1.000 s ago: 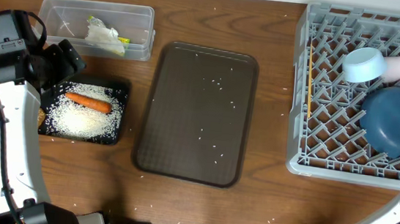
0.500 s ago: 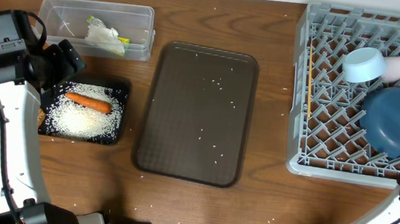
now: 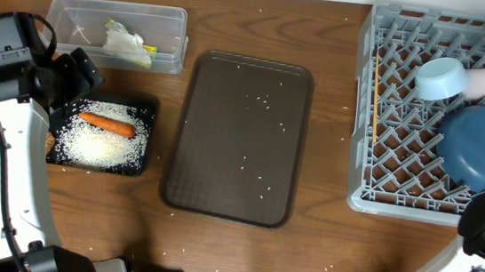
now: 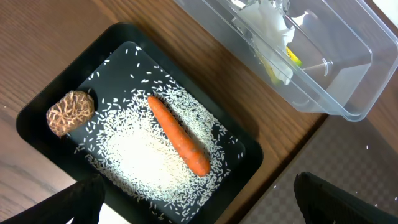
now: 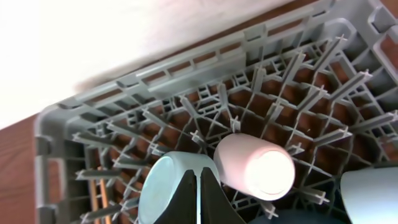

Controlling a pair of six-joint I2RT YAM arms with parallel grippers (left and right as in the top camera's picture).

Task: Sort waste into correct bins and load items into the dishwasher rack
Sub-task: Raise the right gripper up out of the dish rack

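1. Two fingers of the right gripper (image 5: 199, 193) are pressed together on nothing. Over the last second its arm has reached from the near edge of the dishwasher rack (image 3: 397, 203) toward its far side.
2. Just ahead of those fingertips the light-blue cup (image 5: 168, 186) and pale-pink cup (image 5: 255, 167) lie among the pegs. Farther out sit the dark-blue plate (image 3: 482, 146) and the chopsticks (image 3: 375, 100).
3. Across the table the left gripper (image 4: 205, 202) has not moved. Its jaws are spread wide and empty over the black tray (image 4: 245, 149), which holds the carrot (image 4: 179, 135), brown lump (image 4: 70, 112) and rice (image 4: 137, 155).
4. Beyond it, the clear tub (image 4: 336, 93) holds the tissue (image 4: 267, 18) and wrapper (image 4: 283, 59).
5. Loading looks finished but the right arm is still reaching over the rack. Only stray grains remain on the brown serving tray (image 3: 242, 136).
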